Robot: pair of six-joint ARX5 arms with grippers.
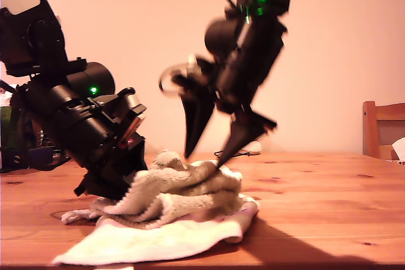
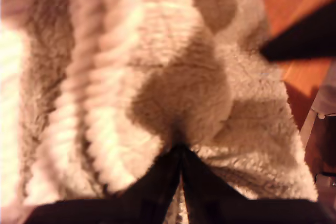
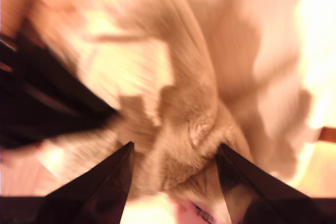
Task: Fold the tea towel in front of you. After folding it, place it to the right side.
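**Towel bunched, fold incomplete**

Wooden table point(image 1: 316, 194) under a plain wall carries the tea towel point(image 1: 171, 210), heaped left of centre in the exterior view. The first hand point(image 2: 180, 153) has its fingers pressed together, pinching a ridge of towel at the heap's left side. The second hand point(image 3: 176, 153) is spread, tips over the heap's top. Judged progress: no flat fold is formed; folding and placement to the side remain.
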